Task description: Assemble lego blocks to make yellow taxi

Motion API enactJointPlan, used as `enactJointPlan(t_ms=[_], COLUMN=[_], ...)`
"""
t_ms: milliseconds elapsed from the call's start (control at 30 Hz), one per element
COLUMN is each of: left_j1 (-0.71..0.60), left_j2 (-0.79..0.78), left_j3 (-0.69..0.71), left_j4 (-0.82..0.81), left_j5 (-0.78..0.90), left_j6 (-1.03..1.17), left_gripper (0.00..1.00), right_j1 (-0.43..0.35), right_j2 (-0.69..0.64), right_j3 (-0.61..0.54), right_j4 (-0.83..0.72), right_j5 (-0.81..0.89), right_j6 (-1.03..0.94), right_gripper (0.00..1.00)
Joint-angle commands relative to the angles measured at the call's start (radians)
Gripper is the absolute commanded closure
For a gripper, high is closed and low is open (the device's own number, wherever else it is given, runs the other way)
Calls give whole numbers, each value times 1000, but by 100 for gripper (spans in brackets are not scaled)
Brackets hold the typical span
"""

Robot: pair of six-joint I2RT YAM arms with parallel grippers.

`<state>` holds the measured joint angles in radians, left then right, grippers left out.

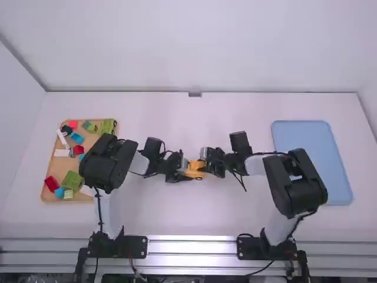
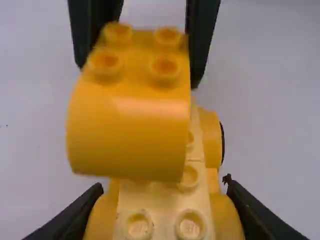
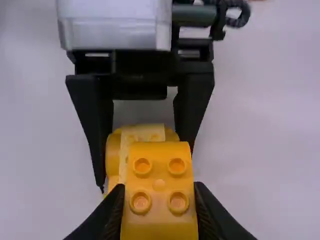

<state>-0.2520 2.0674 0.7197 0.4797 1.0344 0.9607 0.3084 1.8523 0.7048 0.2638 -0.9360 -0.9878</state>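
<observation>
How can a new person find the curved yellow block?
Look at the middle of the white table. There the right gripper holds the block, studs on top, close to the car body in the left gripper. Unlike that body, the block has a rounded end and no pale strip.

Loose blocks [image 1: 72,180] left — tray [image 1: 312,165] right

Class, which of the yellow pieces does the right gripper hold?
The round-ended, four-studded block, between its fingers; the longer, pale-topped body is in the left gripper.
</observation>
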Motion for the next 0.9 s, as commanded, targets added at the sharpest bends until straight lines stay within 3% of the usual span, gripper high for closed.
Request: enactJointPlan(t_ms=[0,233,567,867], left_j1=[-8,-9,-9,-9], left_j2=[11,11,11,11], left_j3=[7,7,7,6], left_j4=[-8,-7,8,0], left_j5=[-7,-7,-3,-4], left_j6=[-3,-4,-6,-29], left_gripper=[60,59,59,60], right_j1=[19,34,34,3], right_j2=[51,74,74,74], right_j3=[15,14,14,14], right_j4=[28,64,-37,26], right_j5=[-13,-38,36,55], right_j6=[-5,-4,-5,90], right_gripper=[96,97,97,100])
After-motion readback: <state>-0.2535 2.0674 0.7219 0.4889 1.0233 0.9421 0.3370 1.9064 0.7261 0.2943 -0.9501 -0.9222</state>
